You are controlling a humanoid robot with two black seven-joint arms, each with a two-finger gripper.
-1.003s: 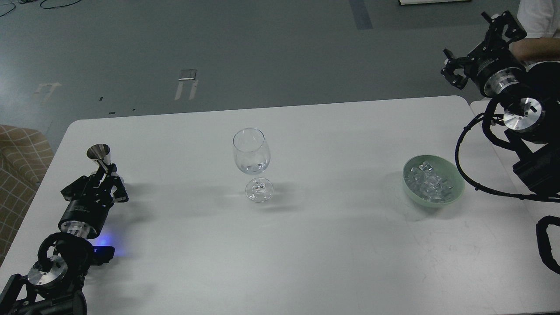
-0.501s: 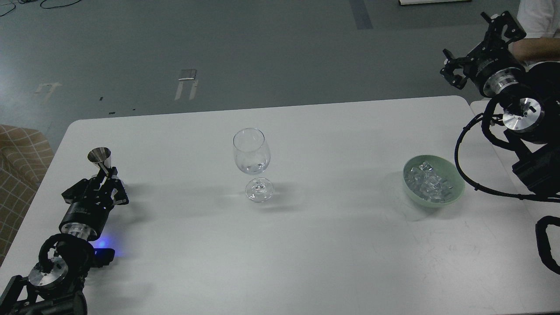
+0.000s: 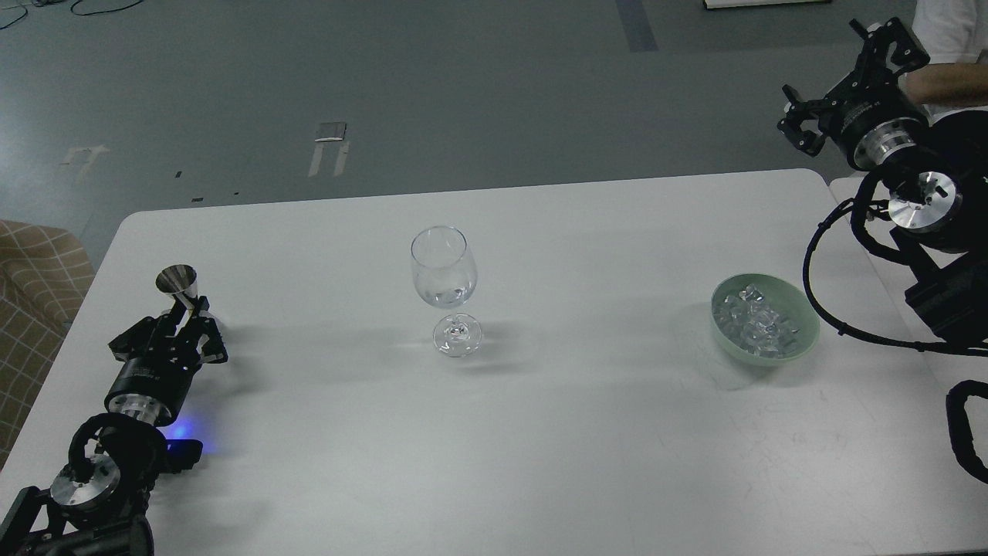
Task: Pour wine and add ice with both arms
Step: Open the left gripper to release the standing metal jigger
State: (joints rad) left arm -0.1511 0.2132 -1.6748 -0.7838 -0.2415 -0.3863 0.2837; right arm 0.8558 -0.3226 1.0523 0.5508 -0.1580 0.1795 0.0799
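A clear wine glass stands upright at the table's middle, with a little clear wine at the bottom of its bowl. A pale green bowl at the right holds many ice cubes. My left gripper is at the table's left, shut on the waist of a small metal jigger, which is upright; its lower half is hidden behind the fingers. My right gripper is wide open and empty, raised above the table's far right corner, well behind the bowl.
The white table has rounded far corners. A person's arm is right behind my right gripper. A checked seat stands off the table's left edge. Another white surface adjoins on the right.
My left gripper and the jigger have moved slightly down and toward me. My right gripper has not moved. Glass and bowl are unmoved.
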